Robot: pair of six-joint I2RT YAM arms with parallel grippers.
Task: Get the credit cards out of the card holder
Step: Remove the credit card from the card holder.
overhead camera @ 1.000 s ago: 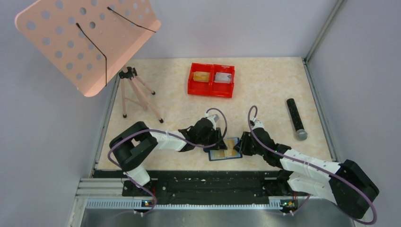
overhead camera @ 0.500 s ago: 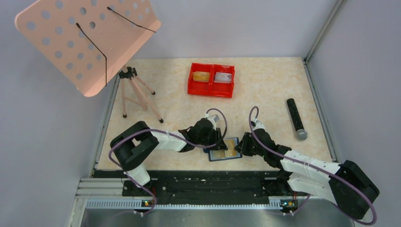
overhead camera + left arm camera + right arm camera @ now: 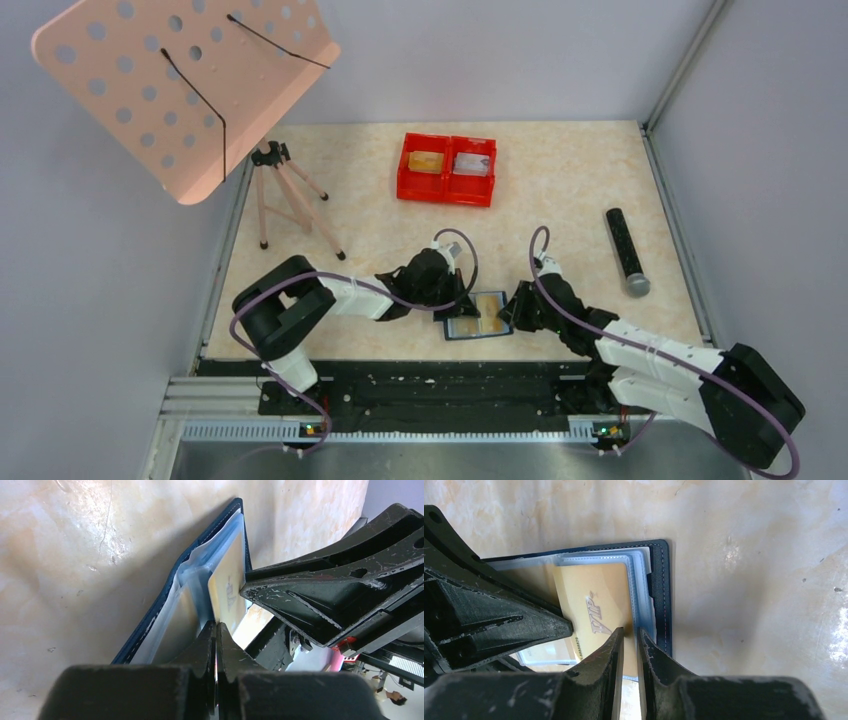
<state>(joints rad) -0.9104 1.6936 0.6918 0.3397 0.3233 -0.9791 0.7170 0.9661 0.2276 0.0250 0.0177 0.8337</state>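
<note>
The navy card holder point(image 3: 462, 329) lies open on the table near the front edge, between my two grippers. A gold card marked VIP point(image 3: 594, 597) sits in its clear inner pocket, its left edge a little past the pocket. My left gripper point(image 3: 458, 300) is at the holder's far-left side; in its wrist view its jaws point(image 3: 216, 626) are shut on the gold card's point(image 3: 227, 582) corner. My right gripper point(image 3: 510, 314) is at the holder's right side, its jaws point(image 3: 630, 635) nearly closed over the pocket edge of the holder point(image 3: 661, 587).
A red twin tray point(image 3: 447, 188) at the back holds a gold card point(image 3: 427, 162) and a silver card point(image 3: 470, 164). A black cylinder point(image 3: 625, 250) lies at the right. A small tripod point(image 3: 285, 195) and a pink perforated board point(image 3: 180, 90) stand at the left.
Both grippers stay at the card holder. The right gripper has shifted very slightly; the holder has barely moved.
</note>
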